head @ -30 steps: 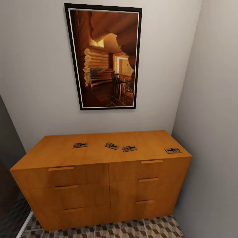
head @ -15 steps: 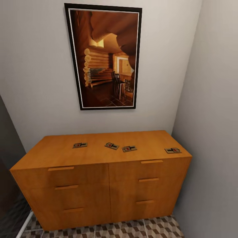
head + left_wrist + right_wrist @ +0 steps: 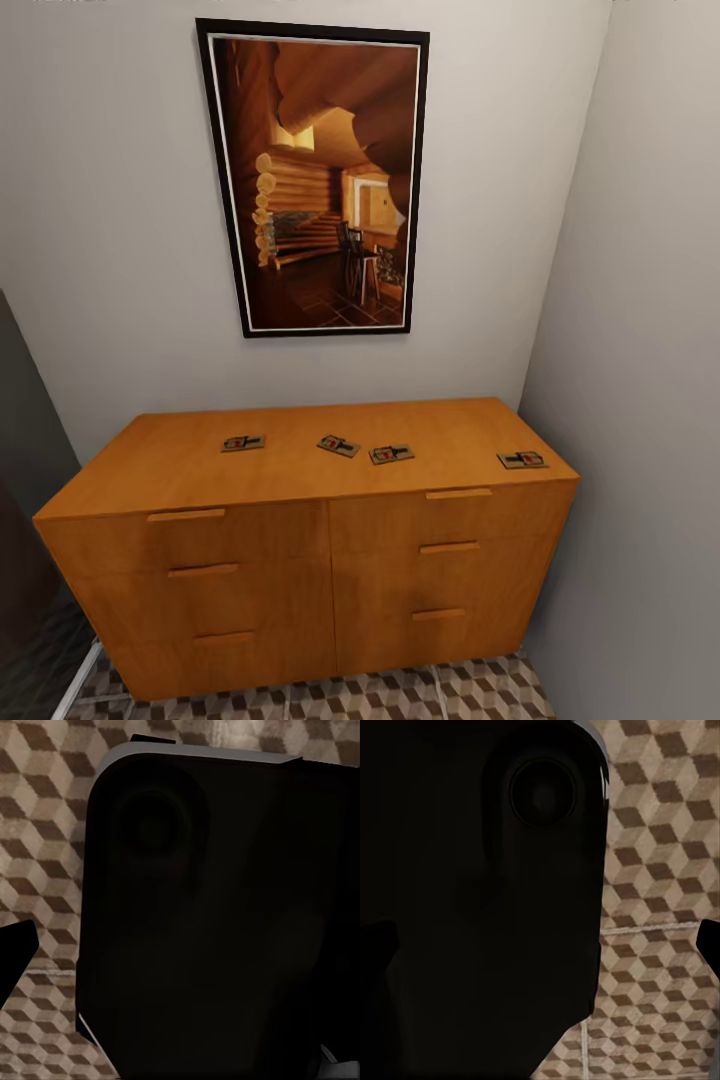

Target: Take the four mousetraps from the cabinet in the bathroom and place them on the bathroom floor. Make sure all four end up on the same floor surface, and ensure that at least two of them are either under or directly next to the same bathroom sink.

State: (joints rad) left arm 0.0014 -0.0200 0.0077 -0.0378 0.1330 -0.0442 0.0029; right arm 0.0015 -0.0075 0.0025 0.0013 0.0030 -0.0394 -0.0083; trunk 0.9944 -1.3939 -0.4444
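You face a corner of plain pale grey walls (image 3: pixel 120 200). A tall black-framed picture (image 3: pixel 315 180) of a log-cabin interior hangs on the back wall. A dark panel (image 3: pixel 25 450) edges your left side, and a side wall (image 3: pixel 650 350) closes in at your right.

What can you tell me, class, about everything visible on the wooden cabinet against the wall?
The cabinet is a wide orange-brown wooden chest standing on the cube-patterned floor, its back against the grey wall, its right end close to the side wall. Its front shows two columns of three drawers, all shut, each with a matching wooden bar handle. Four mousetraps lie flat on top, one near the right front corner.
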